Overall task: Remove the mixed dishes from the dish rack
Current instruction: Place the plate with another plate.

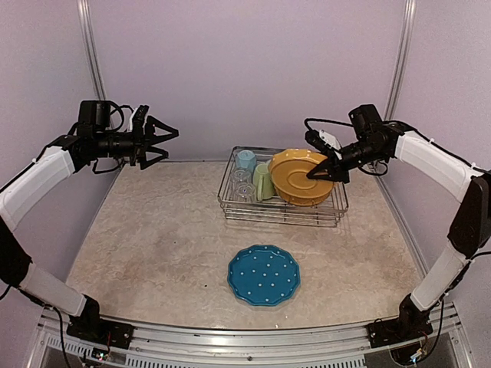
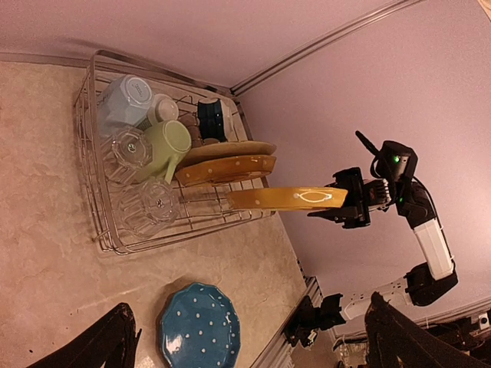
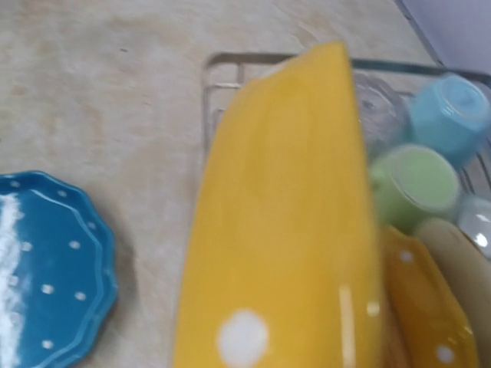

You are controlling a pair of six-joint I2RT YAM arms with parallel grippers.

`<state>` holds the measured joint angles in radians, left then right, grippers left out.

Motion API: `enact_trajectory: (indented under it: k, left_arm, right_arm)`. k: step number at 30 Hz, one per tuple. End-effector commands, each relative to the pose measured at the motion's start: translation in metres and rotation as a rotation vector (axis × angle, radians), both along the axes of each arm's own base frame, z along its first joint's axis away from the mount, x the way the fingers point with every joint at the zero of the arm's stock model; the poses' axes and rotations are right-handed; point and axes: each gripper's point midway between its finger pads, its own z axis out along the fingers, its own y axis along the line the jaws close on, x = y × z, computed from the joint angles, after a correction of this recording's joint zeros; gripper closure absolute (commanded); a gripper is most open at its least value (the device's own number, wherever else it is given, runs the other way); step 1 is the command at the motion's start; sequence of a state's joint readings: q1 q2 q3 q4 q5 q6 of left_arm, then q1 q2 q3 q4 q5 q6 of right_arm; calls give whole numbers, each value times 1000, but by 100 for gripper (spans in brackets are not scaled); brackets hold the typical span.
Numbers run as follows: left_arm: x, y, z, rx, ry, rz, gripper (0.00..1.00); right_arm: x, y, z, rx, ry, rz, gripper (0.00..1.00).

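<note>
The silver wire dish rack (image 1: 279, 218) stands at the back middle of the table. My right gripper (image 1: 320, 173) is shut on the rim of a dotted yellow-orange plate (image 1: 299, 175), held tilted just above the rack. That plate (image 3: 284, 230) fills the right wrist view and hides the fingers. In the rack are a second yellow plate (image 2: 226, 169), a cream plate (image 2: 230, 149), a pale green mug (image 2: 169, 142), a light blue mug (image 2: 126, 96), clear glasses (image 2: 149, 203) and a dark bowl (image 2: 211, 115). My left gripper (image 1: 166, 141) hangs open and empty, high at the back left.
A blue dotted plate (image 1: 264, 274) lies flat on the table in front of the rack, near the front middle. Purple walls close the back and both sides. A metal rail (image 1: 245, 341) runs along the near edge.
</note>
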<state>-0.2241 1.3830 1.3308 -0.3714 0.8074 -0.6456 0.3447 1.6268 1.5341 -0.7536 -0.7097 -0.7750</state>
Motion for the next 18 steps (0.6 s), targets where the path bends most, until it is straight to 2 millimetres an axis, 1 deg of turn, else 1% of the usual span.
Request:
enact_trajectory:
  k: [1,7,9,10,14,18]
  left_arm:
    - [0,-1,1,11,-15,-5,1]
    - [1,-1,-1,18,-14,2,1]
    - [1,0,0,20,-15,4,1]
    - [1,0,0,21,-16,4,1]
    - [1,0,-1,20,-13,3,1]
    - [1,-1,0,20,-15,3,1]
  right_arm:
    - [-41,30,47,105,-104,157,100]
    - [-76,65,37,85,-134,168,100]
    - [-90,75,27,74,-138,173,100]
    - [-100,83,18,60,-134,184,100]
    - [-123,101,-17,-19,-127,176,100]
    - [-136,110,-59,-135,-146,128,100]
